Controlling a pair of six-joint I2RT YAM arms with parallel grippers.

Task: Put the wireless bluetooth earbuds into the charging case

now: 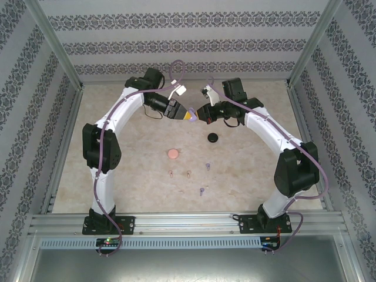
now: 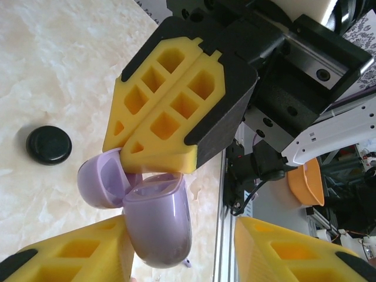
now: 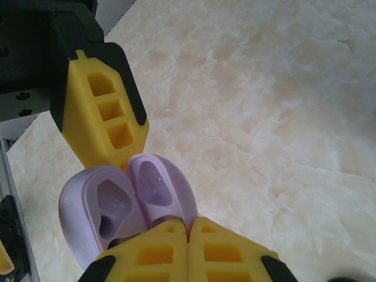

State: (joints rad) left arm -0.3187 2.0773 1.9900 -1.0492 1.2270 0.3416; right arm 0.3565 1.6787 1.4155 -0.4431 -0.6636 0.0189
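A light purple charging case (image 2: 158,226) hangs open above the far middle of the table, its sockets (image 3: 104,210) bare. My right gripper (image 3: 188,228) is shut on the edge of its lid (image 3: 157,187). My left gripper (image 2: 179,235) is open, with the case body against its left finger (image 2: 64,258) and a gap to the right finger (image 2: 299,252). Both grippers meet in the top view, left (image 1: 183,113) and right (image 1: 198,113). On the table lie two pinkish-tan earbuds (image 1: 170,173) (image 1: 188,174) and two light purple earbuds (image 1: 208,166) (image 1: 201,191). The black earbuds are out of view.
A round black case (image 1: 212,137) (image 2: 49,145) lies shut below the grippers. A round pinkish case (image 1: 174,154) sits left of it. Aluminium rails (image 1: 188,223) run along the near edge of the marble table.
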